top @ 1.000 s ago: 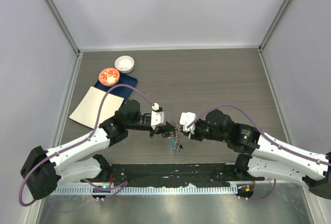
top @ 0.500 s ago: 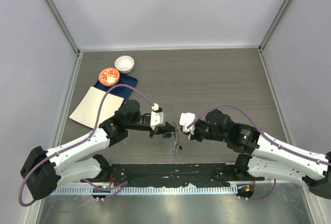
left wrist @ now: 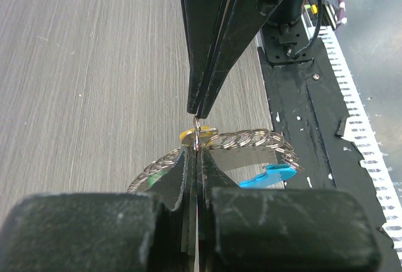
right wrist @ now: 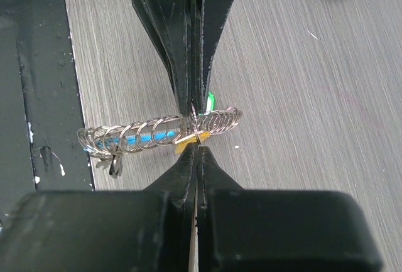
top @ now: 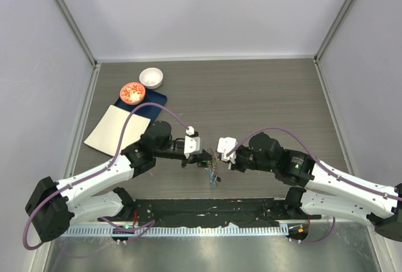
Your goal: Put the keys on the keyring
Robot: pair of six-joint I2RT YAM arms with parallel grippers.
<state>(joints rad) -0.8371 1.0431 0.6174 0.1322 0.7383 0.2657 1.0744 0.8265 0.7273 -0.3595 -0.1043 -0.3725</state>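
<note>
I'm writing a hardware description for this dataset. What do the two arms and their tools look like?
The left arm and right arm have white shells with black joints; a purple cable loops along each. The left tool and right tool are black, with flat fingers tapering to thin tips.

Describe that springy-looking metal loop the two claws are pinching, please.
The keyring is a loop of many small shiny grey metal rings, overlapping like a coil, with a bright blue plastic piece curving inside it. It lies roughly level over the wood-look table; it does not rest on it. The left gripper is shut on its band. The right gripper, also shut, meets it from the opposite side at a yellow tag. A green tag sits beside that spot.
</note>
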